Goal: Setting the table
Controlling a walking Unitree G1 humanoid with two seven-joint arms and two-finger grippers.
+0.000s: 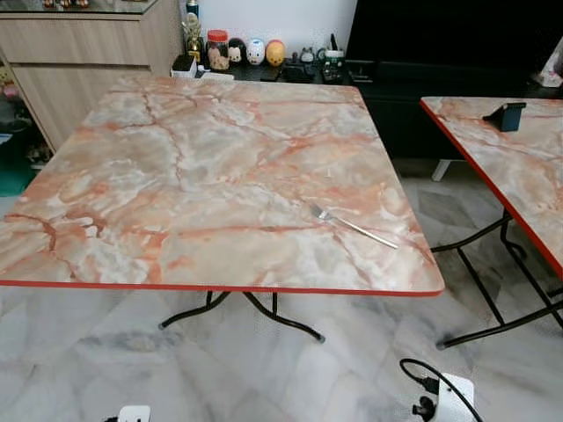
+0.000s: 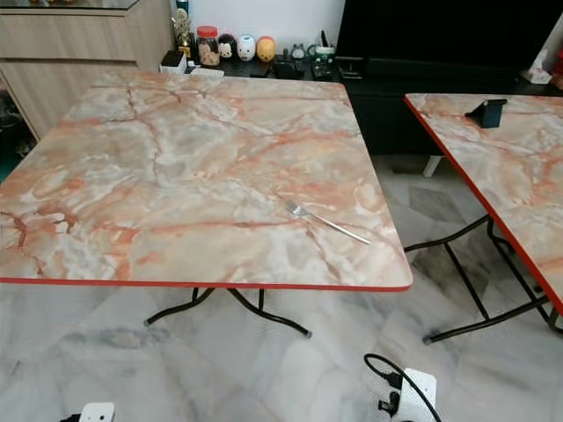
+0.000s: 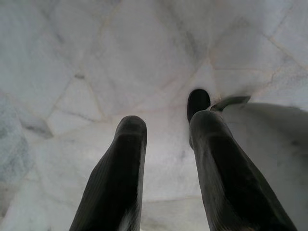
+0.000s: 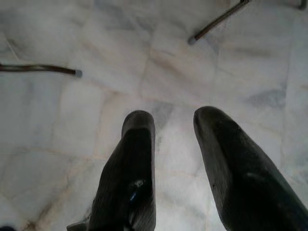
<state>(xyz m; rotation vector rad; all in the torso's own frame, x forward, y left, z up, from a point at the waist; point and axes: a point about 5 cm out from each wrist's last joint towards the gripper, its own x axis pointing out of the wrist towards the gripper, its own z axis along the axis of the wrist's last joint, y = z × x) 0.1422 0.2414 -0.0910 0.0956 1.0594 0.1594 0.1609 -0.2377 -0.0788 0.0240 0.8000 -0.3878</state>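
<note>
1. The left gripper (image 3: 166, 130) hangs over the pale marble-tiled floor (image 3: 96, 57), its two black fingers parted and holding nothing.
2. The square marble-patterned table with red edging (image 1: 176, 176) carries a silver metal fork (image 1: 352, 226) near its front right corner, tines pointing toward the table's far left.
3. Jars and figurines (image 1: 246, 51) behind it are too small to read.
4. A second matching table (image 1: 519, 167) is cut off at the right.
5. The right gripper (image 4: 175, 125) also hangs open and empty above the floor.
</note>
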